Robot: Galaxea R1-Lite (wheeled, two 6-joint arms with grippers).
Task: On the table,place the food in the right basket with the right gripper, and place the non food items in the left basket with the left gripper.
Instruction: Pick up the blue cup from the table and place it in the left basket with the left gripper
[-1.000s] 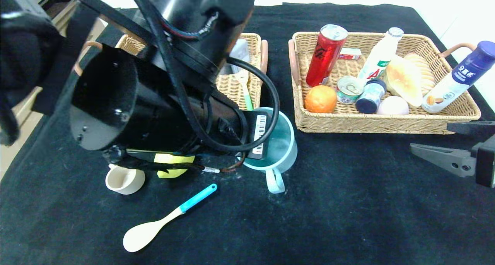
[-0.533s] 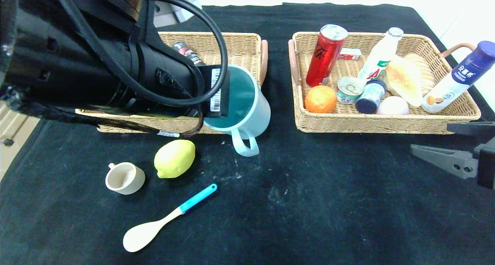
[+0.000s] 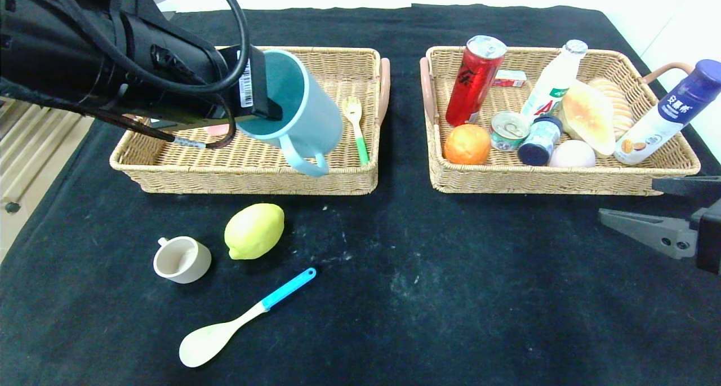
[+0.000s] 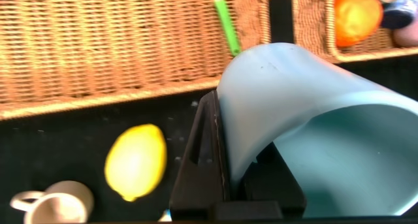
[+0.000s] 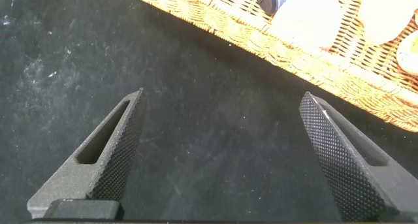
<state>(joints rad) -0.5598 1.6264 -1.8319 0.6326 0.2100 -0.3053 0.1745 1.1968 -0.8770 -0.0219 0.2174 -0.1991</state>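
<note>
Our left arm blocks the rear left corner of the left basket (image 3: 248, 177), so we cannot make out what lies beneath it beyond a pink sliver. Our left gripper (image 3: 260, 96) is clamped on the rim of the pale blue mug (image 3: 301, 112), one finger inside it, holding it tilted above the basket's middle, near the green-handled fork (image 3: 357, 128). On the cloth in front lie the lemon (image 3: 254, 230), small cream cup (image 3: 181, 258) and blue-handled spoon (image 3: 242, 318). Our right gripper (image 5: 219, 152), cut off at the frame's edge, hangs with fingers spread wide just before the right basket (image 3: 557, 180).
</note>
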